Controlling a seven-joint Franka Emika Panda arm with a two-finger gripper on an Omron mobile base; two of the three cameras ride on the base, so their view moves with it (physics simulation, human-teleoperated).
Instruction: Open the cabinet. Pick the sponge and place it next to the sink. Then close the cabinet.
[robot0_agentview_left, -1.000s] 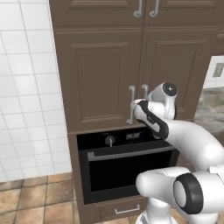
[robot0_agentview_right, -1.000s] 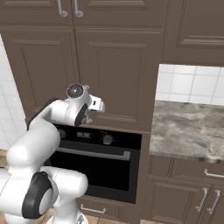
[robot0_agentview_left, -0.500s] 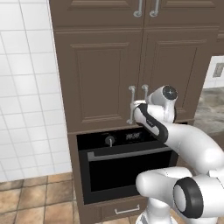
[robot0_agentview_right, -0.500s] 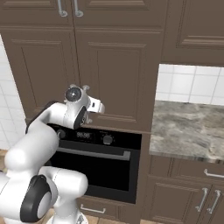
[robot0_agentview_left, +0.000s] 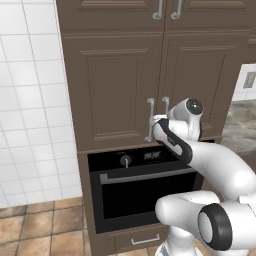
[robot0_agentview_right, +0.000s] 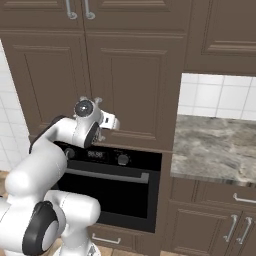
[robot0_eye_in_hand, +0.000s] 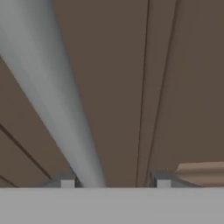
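Cabinet (robot0_agentview_left: 120, 90) doors are both shut, the two raised panels meeting at a centre seam where two long silver bar handles stand side by side. Directly below sits the black oven (robot0_agentview_left: 145, 192) with its knob and display, and tan floor tiles (robot0_agentview_left: 35, 225) run along the base of the white tiled wall (robot0_agentview_left: 30, 100). In the right base view a grey marbled counter (robot0_agentview_right: 215, 150) lies to the right of the oven, with smaller brown doors under it.

The gripper (robot0_agentview_left: 156, 121) is pressed up against the cabinet front at handle height, at the right handle. In the hand view that silver bar (robot0_eye_in_hand: 57, 100) runs slantwise up from between the two grey fingertips (robot0_eye_in_hand: 65, 179), lying close against the left tip, with a clear gap to the right tip; the brown door face fills the background. The jaws stand partly apart around the bar, and I cannot tell whether they actually clamp it

Sponge: hidden somewhere, cannot be seen with the doors closed
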